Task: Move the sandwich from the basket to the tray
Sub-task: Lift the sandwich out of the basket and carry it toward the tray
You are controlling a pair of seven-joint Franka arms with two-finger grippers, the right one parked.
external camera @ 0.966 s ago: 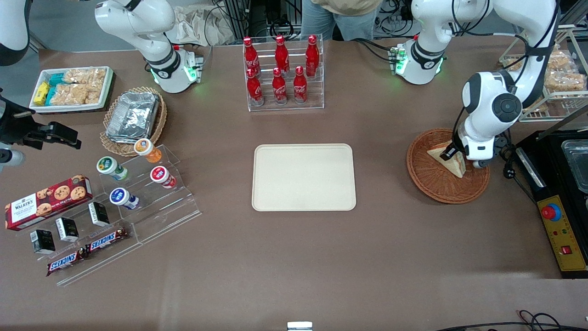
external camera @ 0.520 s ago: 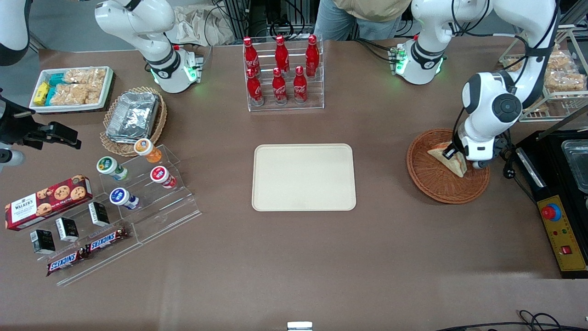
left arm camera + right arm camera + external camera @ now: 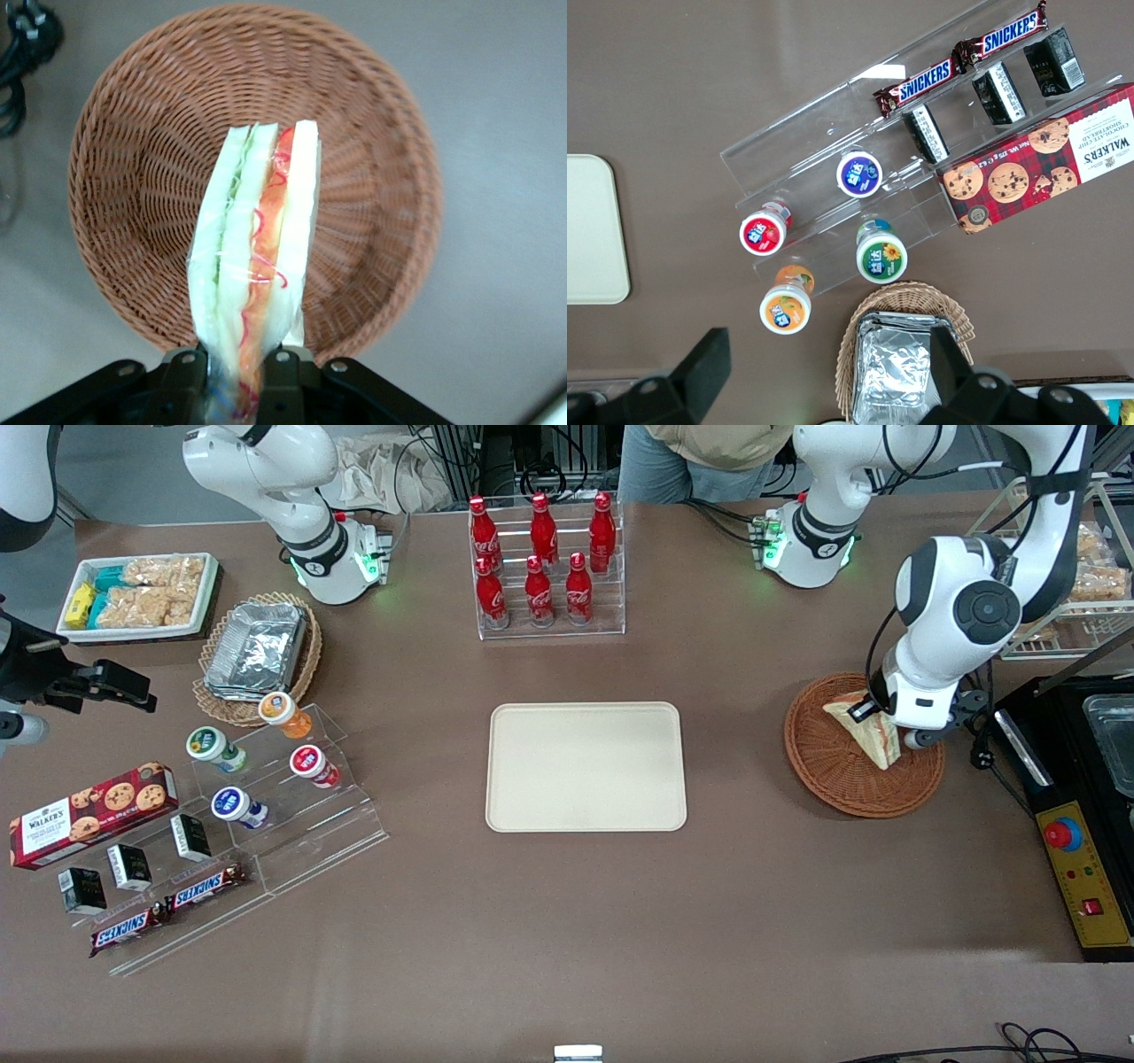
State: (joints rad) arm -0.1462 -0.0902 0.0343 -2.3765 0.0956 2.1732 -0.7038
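The sandwich (image 3: 864, 726) (image 3: 257, 257) is a wrapped white-bread wedge with red, orange and green filling. It hangs just above the reddish-brown woven basket (image 3: 837, 779) (image 3: 372, 150), near the working arm's end of the table. My gripper (image 3: 873, 722) (image 3: 235, 372) is shut on the sandwich's edge, one finger (image 3: 282, 376) on each bread face. The cream-beige tray (image 3: 586, 766) lies bare at the table's middle, toward the parked arm from the basket.
A clear rack of red cola bottles (image 3: 542, 567) stands farther from the camera than the tray. A black machine with a yellow control panel (image 3: 1085, 868) sits beside the basket at the table's end. A wire rack of snack bags (image 3: 1076, 576) stands above it.
My gripper has risen a little with the sandwich, lifting it off the basket's floor and turning it more on edge. The arm's wrist has moved up.
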